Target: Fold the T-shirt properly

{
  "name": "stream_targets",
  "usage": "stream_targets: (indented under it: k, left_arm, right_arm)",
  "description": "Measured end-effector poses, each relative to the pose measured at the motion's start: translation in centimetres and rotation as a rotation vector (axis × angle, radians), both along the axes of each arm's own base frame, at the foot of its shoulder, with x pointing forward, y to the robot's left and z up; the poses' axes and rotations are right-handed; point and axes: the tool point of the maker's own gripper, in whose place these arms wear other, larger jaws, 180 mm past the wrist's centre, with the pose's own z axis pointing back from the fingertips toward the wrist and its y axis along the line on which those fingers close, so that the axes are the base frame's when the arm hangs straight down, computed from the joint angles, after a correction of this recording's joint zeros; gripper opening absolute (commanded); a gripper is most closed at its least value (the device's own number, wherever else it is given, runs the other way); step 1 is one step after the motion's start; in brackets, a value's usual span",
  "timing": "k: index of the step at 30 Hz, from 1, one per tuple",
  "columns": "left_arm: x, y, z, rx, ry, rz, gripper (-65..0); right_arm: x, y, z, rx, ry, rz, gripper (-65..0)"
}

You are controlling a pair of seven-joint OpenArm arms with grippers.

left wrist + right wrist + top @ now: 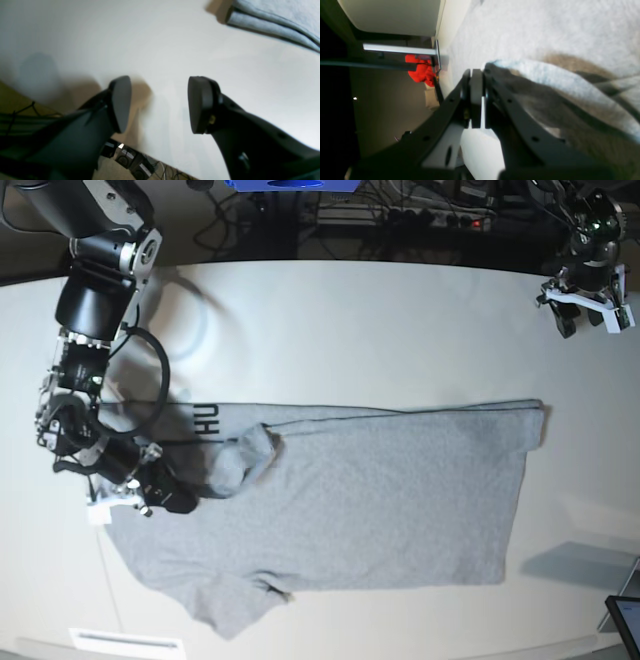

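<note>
T-shirt: partly folded, one sleeve still out. Right gripper clamped on its edge, cloth trailing beside. Left gripper part open, empty, well apart.

Heather-grey T-shirt of soft, matt knitted cloth, faintly fuzzy, with black printed lettering. Broad white table, smooth, slight sheen. Left gripper in matt black plastic with dull, rubbery-looking oval pads. Right gripper of like matt black plastic, perforated.
</note>
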Motion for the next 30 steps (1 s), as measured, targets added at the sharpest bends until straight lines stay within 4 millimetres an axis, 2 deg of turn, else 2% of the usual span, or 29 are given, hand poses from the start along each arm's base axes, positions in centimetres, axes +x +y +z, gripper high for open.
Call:
stream_targets:
  k: [9, 12, 16, 20, 22, 28, 30]
  left_arm:
    - [-1.0, 0.0, -0.4, 0.000, 0.027, 0.001, -30.2]
    - [-1.0, 0.0, -0.4, 0.000, 0.028, 0.001, -30.2]
    - [-1.2, 0.0, -0.5, 0.000, 0.033, 0.001, -30.2]
    - [-1.5, 0.0, -0.6, 0.001, 0.040, 0.001, -30.2]
    - [-1.5, 0.0, -0.6, 0.000, 0.040, 0.001, -30.2]
    - [-1.7, 0.0, -0.7, 0.000, 0.047, 0.001, -30.2]
    - [-1.9, 0.0, -0.8, 0.000, 0.052, 0.001, -30.2]
  right_arm:
    - [2.9, 0.2, 2.0, 0.029, -0.035, -0.011, -65.0]
    - [3.3, 0.1, 1.6, 0.037, -0.023, -0.033, -65.0]
    - [3.6, 1.3, 0.4, -0.021, -0.002, -0.006, -65.0]
    - [4.6, 3.0, 1.3, -0.084, -0.073, 0.029, -65.0]
    - [5.1, 3.2, 1.5, -0.101, -0.086, 0.027, -65.0]
    - [6.0, 4.1, 0.5, -0.117, -0.060, 0.030, -65.0]
    - [6.6, 3.8, 0.5, -0.145, -0.071, 0.019, -65.0]
